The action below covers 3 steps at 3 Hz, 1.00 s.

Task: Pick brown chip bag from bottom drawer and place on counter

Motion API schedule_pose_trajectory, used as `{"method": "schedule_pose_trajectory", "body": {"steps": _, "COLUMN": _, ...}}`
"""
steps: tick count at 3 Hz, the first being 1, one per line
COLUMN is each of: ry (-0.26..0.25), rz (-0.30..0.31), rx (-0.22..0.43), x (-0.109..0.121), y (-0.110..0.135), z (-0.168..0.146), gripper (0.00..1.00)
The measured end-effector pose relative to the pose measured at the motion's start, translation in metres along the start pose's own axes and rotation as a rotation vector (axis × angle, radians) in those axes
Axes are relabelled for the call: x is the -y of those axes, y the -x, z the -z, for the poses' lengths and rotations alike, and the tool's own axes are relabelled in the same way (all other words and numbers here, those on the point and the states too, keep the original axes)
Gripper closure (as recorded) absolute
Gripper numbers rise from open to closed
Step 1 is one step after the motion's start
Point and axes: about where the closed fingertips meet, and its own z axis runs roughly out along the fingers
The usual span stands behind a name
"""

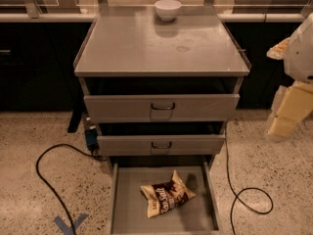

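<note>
Rightward, the pale yellow gripper (288,115) hangs beside the grey drawer unit (161,107); it is open and grips nothing. The crinkled tan-and-brown foil chip bag (167,194) lies in the open shallow grey metal bottom drawer (128,214), below the grey steel tabletop (146,48).

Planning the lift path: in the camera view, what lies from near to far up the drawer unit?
brown chip bag in the bottom drawer → lower drawer front → upper drawer front → counter → white bowl. The tool hangs off to the right.
</note>
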Motion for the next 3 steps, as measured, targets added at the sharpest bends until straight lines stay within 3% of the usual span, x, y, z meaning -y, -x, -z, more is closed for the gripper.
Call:
{"method": "schedule_pose_trajectory", "body": {"steps": 2, "ry": 0.040, "rz": -0.008, "rx": 0.104, "x": -0.021, "y": -0.023, "z": -0.119, "gripper": 0.00}}
{"method": "schedule_pose_trajectory", "body": {"steps": 3, "ry": 0.079, "rz": -0.030, "rx": 0.196, "x": -0.032, "y": -0.040, "z": -0.197, "gripper": 0.00}}
